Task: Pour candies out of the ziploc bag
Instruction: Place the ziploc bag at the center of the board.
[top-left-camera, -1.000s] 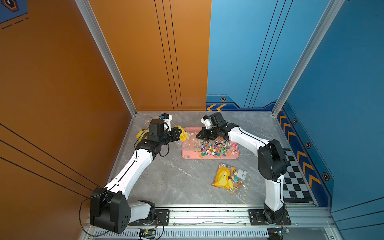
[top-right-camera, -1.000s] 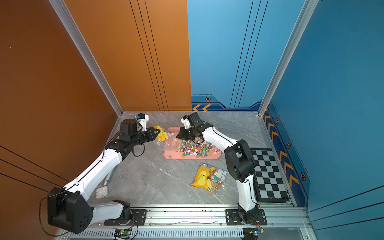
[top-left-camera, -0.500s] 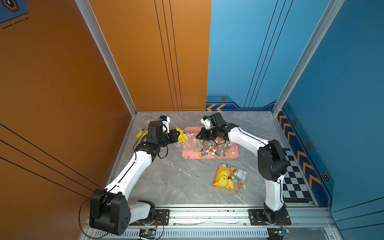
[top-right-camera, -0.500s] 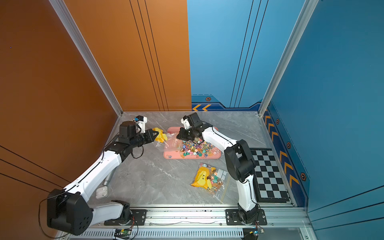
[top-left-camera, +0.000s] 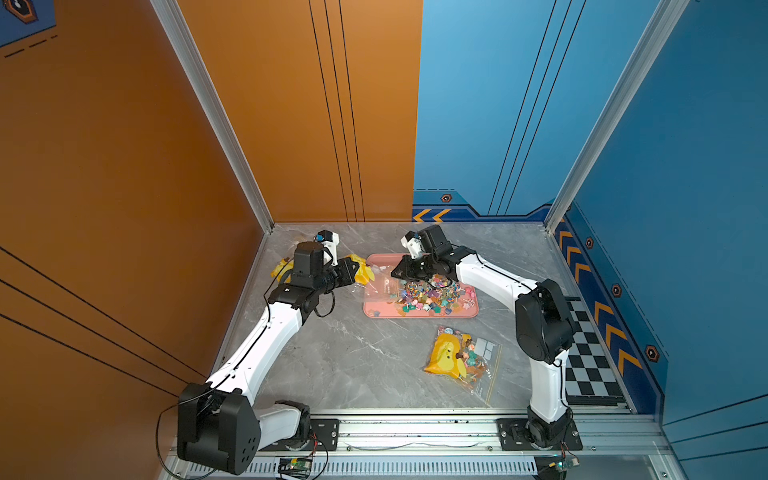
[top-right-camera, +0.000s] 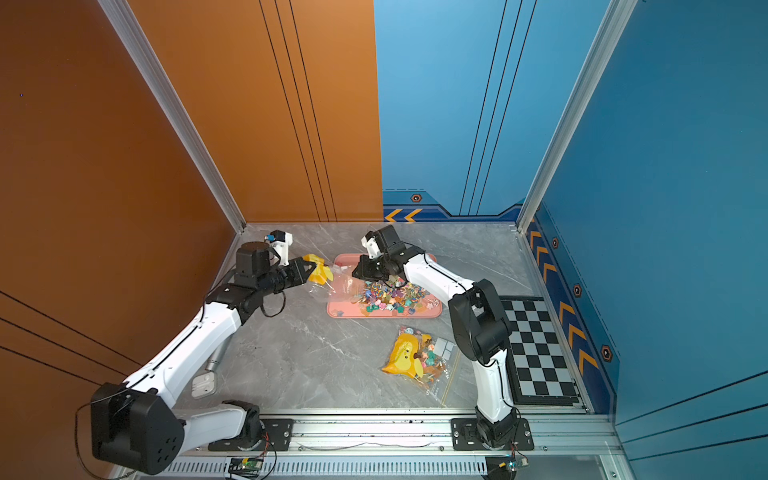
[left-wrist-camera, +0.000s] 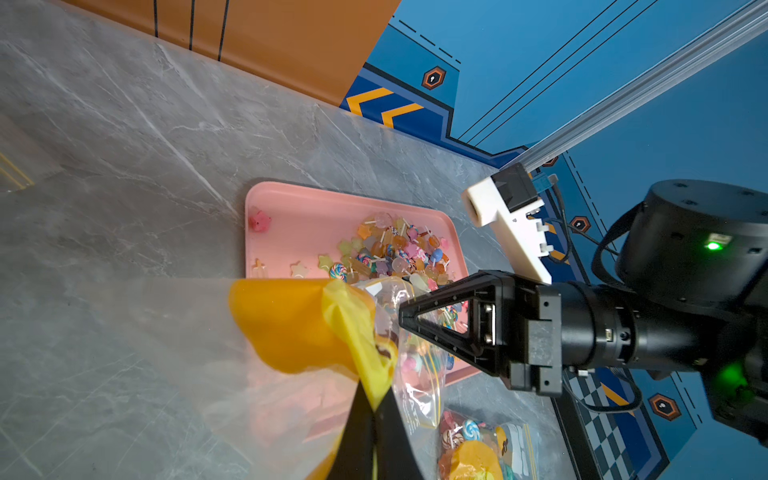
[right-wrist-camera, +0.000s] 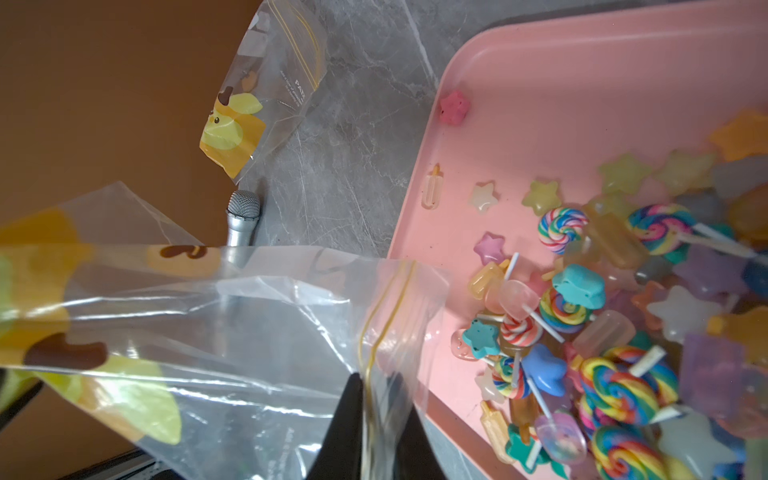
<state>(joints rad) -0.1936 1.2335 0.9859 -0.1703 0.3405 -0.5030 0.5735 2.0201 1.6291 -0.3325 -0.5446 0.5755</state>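
On pink tray (left-wrist-camera: 291, 208), multicoloured candies (top-left-camera: 428, 295), clear yellow-print ziploc bag (left-wrist-camera: 299, 324) pinched by left pincer (left-wrist-camera: 374, 409), right pincer (right-wrist-camera: 376, 382) parted

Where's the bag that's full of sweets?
In both top views the full bag lies flat on the table, between the pink tray and the right arm's base.

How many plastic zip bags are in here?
3. The held bag, seemingly empty, is pinched in the left gripper at the edge of the pink tray; the full bag lies on the table in front; the empty bag lies behind the left arm.
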